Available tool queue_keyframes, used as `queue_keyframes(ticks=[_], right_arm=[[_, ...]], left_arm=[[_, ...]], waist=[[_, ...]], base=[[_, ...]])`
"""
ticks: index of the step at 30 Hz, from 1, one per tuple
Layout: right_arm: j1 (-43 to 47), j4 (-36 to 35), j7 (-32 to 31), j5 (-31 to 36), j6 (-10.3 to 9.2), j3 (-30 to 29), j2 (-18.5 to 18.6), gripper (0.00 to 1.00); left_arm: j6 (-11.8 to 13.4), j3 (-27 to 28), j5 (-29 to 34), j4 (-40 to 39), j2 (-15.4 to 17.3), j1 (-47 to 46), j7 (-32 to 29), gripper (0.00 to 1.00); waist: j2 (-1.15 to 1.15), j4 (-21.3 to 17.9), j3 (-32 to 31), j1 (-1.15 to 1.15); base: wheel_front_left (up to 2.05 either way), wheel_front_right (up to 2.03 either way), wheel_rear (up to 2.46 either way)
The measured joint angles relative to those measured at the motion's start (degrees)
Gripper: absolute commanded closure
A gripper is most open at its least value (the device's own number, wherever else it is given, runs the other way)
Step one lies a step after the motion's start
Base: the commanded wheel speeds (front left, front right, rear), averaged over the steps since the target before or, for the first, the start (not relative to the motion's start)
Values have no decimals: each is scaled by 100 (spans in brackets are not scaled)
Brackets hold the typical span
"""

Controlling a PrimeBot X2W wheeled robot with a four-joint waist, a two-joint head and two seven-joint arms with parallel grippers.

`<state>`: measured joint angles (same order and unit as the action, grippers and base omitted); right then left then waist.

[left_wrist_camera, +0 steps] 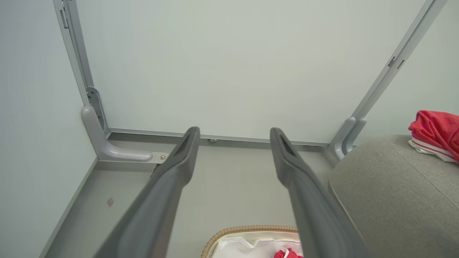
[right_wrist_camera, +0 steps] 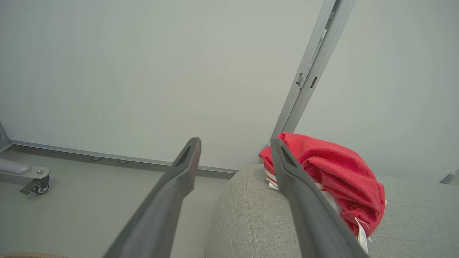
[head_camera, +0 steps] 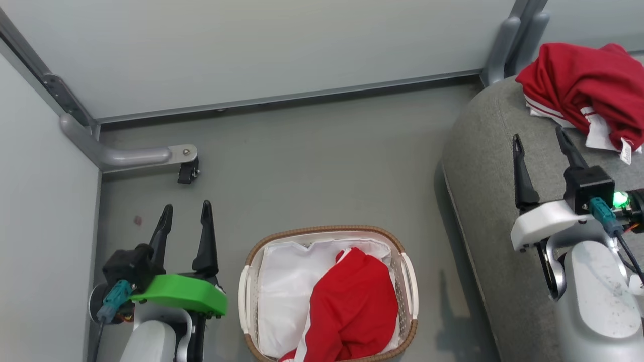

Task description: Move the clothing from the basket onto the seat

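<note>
Grey floor [head_camera: 312, 161] is lying open at twelve o'clock of the white brown-rimmed basket [head_camera: 322, 231]; grey woven sofa [head_camera: 483, 166] is blocking three o'clock.

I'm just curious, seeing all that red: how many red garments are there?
2. One garment lies bunched on the grey sofa at the right; the other garment sits in the basket on the floor. More could be hidden beneath it.

Red white-striped clothing [head_camera: 354, 301], white brown-rimmed basket [head_camera: 327, 234], grey seat [head_camera: 483, 166].
</note>
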<state>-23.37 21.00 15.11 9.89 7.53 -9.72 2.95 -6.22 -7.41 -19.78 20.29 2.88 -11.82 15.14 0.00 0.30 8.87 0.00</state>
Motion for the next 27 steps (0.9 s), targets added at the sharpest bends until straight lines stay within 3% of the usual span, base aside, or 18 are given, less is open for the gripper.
queue_keyframes(ticks=[11,27], right_arm=[[1074,-229,0,-987,0,393,-14,0],[1501,-193,0,-1298,0,695,-15,0]], left_arm=[[2,123,-68,-30,-2,604,0,0],[20,14,-102,11,-3,780,0,0]], waist=[[0,95,-540,0],[0,91,-716,0]], base=[[0,0,0],[0,0,0]])
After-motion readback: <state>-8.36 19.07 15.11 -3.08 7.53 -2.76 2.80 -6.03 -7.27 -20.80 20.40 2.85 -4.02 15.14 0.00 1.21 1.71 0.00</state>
